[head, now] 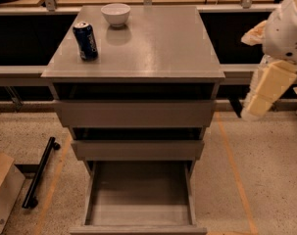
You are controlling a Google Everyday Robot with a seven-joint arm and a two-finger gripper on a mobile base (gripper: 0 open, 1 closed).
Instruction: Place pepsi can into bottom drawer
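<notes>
The pepsi can (pixel 86 41), dark blue with a silver top, stands upright on the left part of the cabinet top (pixel 158 43). The bottom drawer (pixel 138 195) is pulled out towards me, and its grey inside shows nothing in it. The two upper drawers (pixel 136 113) are pushed in. My gripper (pixel 263 93), a cream-coloured piece hanging from the white arm (pixel 285 28), is at the right edge of the view. It hangs beside the cabinet's right corner, far from the can and well above the open drawer.
A white bowl (pixel 115 13) sits at the back of the cabinet top, right of the can. A black bar (pixel 39 173) lies on the floor to the left, next to a cardboard box (pixel 3 190). A low rail (pixel 20 72) runs behind the cabinet.
</notes>
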